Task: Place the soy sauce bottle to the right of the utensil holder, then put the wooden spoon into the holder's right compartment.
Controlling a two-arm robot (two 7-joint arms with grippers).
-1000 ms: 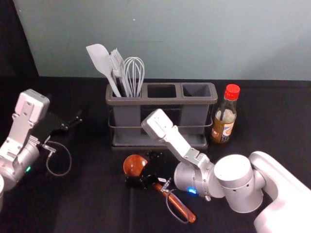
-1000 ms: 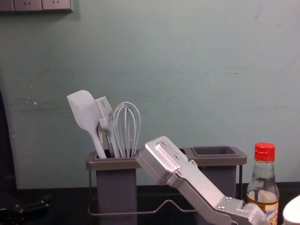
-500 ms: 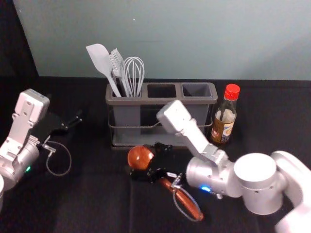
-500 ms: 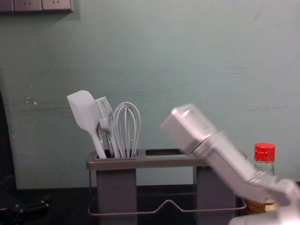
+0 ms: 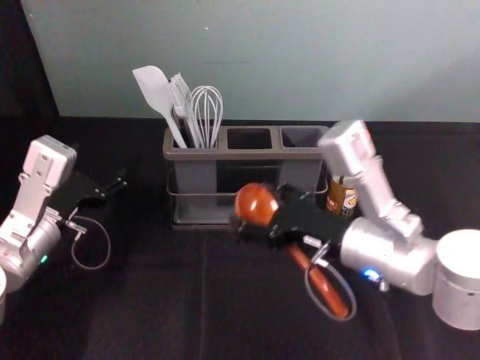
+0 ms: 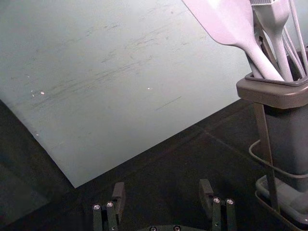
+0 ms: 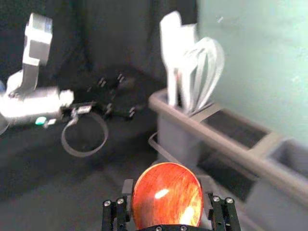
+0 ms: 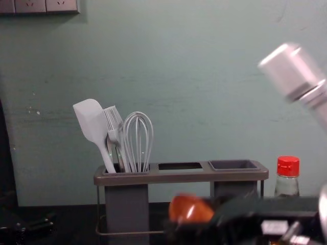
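I'm reading the desk (image 5: 142,315) as a clock face, the holder (image 5: 247,156) at its hub and twelve toward the wall (image 5: 262,82). Out at nine o'clock my left pincer (image 5: 112,187) is parked, its jaws spread wide in its wrist view. At the hub, the holder's left compartment carries the spatula (image 5: 156,94), brush (image 5: 180,97) and whisk (image 5: 207,112), the spatula tipping toward ten. At six, in front of the holder, I've got the spoon (image 5: 256,204) up off the desk, its round bowl toward eleven and its handle slanting down to five. My right pincer (image 5: 265,213) has it, jaws clamped on either side at the bowl end, as my right wrist view shows. At three, just beside the holder's right end, the bottle (image 5: 343,199) stands upright, partly behind my right arm (image 5: 390,251) in the head view; its red cap (image 8: 288,166) shows in the chest view.
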